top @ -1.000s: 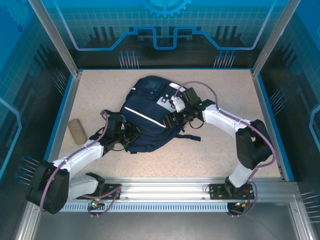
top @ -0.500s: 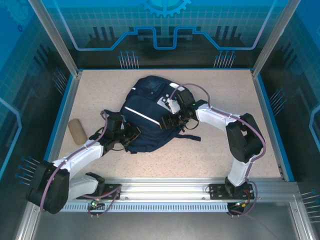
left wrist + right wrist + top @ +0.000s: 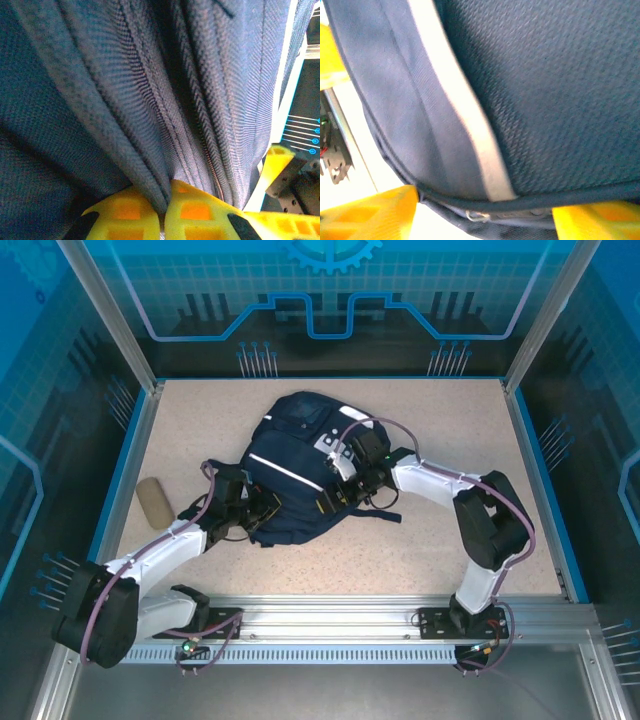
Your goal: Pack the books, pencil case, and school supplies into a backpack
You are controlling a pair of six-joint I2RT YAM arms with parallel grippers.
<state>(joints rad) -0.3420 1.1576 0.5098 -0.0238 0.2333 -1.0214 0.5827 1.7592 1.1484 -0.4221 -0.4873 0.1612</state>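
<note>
right tool (image 3: 335, 498) | shifted toward the bases | now over backpack (image 3: 290, 445) near edge

Navy white-striped backpack (image 3: 290, 455) flat at centre; tan pencil case (image 3: 152, 500) well left of it.

Pencil case (image 3: 155, 500) well left of backpack (image 3: 290, 452)

Speckled beige desk (image 3: 430, 540) takes up the middle, with a thin blue trim strip (image 3: 541, 485) running round its edge. A ribbed aluminium rail (image 3: 330, 615) runs along 6 o'clock. There are slanted aluminium frame posts (image 3: 105, 315) at 10 and 2 o'clock. A glowing blue wall panel with a gear graphic (image 3: 330, 255) sits at 12.
</note>
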